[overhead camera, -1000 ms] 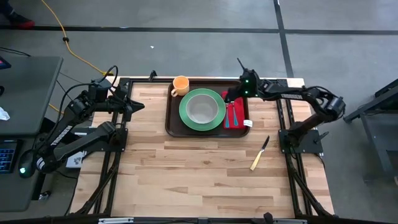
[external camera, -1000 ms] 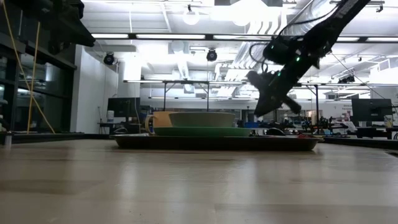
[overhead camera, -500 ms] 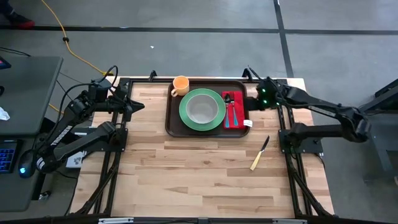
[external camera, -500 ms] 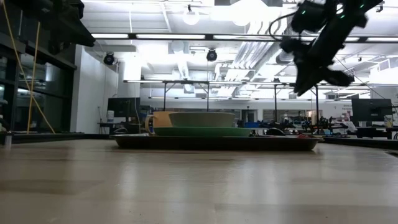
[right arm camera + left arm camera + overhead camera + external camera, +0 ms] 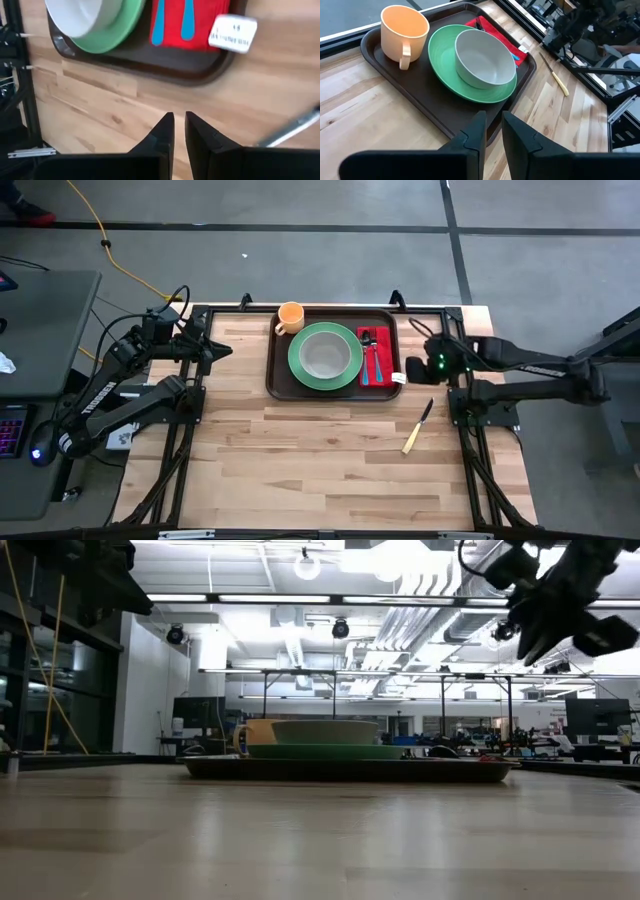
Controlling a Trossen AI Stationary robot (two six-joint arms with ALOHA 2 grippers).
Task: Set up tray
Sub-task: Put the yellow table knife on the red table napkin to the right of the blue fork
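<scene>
The tray (image 5: pixel 334 350) sits at twelve o'clock on the table (image 5: pixel 320 460), and the right hand (image 5: pixel 415 367), fingers nearly together and empty, should open wide before coming down over the knife (image 5: pixel 417 427) at four o'clock.

My desk (image 5: pixel 300 450) is showing its pale wood planks. The tray (image 5: pixel 282 375) is sitting directly on it toward the far edge, about centred. A small white tag (image 5: pixel 397 378) is resting at the tray's right near corner. A knife (image 5: pixel 417 427) with a pale handle is lying at a slant on the bare wood, near the right edge, apart from the tray.
</scene>
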